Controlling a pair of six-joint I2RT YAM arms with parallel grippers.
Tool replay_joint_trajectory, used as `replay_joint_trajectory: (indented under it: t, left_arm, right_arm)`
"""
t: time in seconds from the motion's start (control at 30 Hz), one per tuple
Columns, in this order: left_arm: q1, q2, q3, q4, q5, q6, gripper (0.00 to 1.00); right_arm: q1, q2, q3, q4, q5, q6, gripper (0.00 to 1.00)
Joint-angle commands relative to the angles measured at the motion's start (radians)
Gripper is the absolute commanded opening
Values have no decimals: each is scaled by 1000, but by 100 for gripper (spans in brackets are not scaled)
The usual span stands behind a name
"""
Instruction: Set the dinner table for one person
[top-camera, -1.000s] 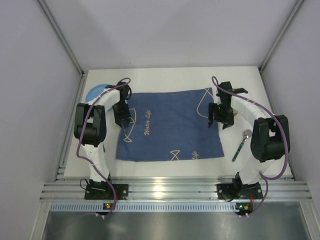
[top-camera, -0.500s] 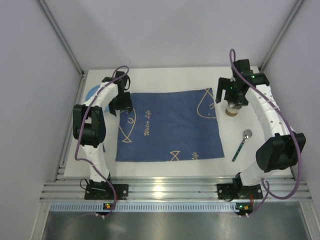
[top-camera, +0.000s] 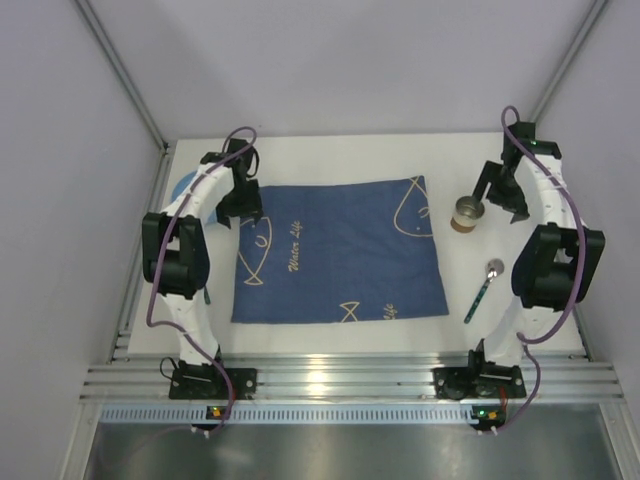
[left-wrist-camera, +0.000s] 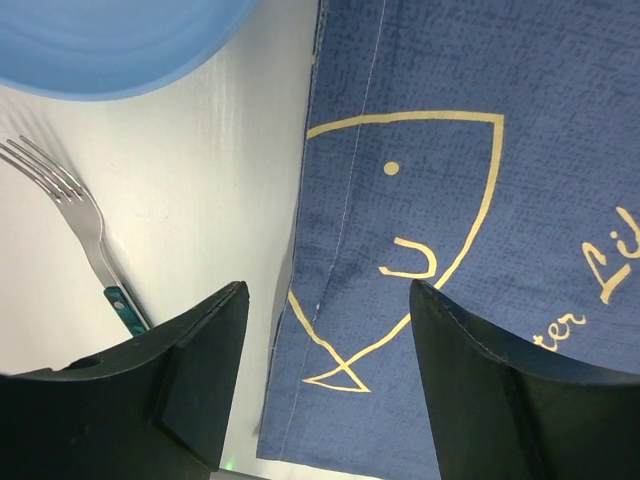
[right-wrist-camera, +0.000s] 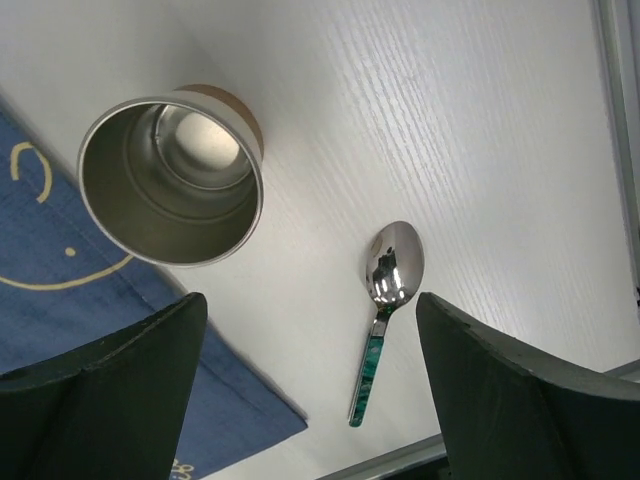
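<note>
The white dinner table (top-camera: 340, 148) carries a dark blue cloth (top-camera: 340, 250) with yellow fish drawings. My left gripper (top-camera: 240, 208) is open and empty above the cloth's left edge (left-wrist-camera: 480, 200). In the left wrist view (left-wrist-camera: 325, 380) a blue plate (left-wrist-camera: 110, 40) and a green-handled fork (left-wrist-camera: 85, 225) lie on the table left of the cloth. A metal cup (top-camera: 466, 213) stands upright right of the cloth. My right gripper (top-camera: 500, 195) is open and empty just right of the cup (right-wrist-camera: 170, 180). The right wrist view (right-wrist-camera: 310, 390) shows a green-handled spoon (right-wrist-camera: 385, 300) lying nearer.
The blue plate (top-camera: 190, 183) sits at the far left, partly behind the left arm. The spoon (top-camera: 485, 288) lies close to the right arm's elbow. White walls and metal rails enclose the table on three sides.
My right gripper has moved from the cloth's right edge to the far right, leaving the cup standing free on the table. My left gripper has shifted slightly toward the back.
</note>
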Motion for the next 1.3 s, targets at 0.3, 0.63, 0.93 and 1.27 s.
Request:
replay_joint_trajectory:
  t: [0.3,0.63,0.93,1.27]
  left_arm:
    - [-1,-61,59,32,-7,18,70]
    - [31,-93,128,-8,-117,62,70]
    - [248,-116,101,6,-32,-16,72]
    - [315,-82,59,58,21,-62,71]
  right_arm:
    - [-11,208,44,130,-21,19,76]
    - [-10,323,154,113,-68,-2,0]
    - [153,221,266,54,-77,18,0]
    - [289,388,421,44,-102,35,0]
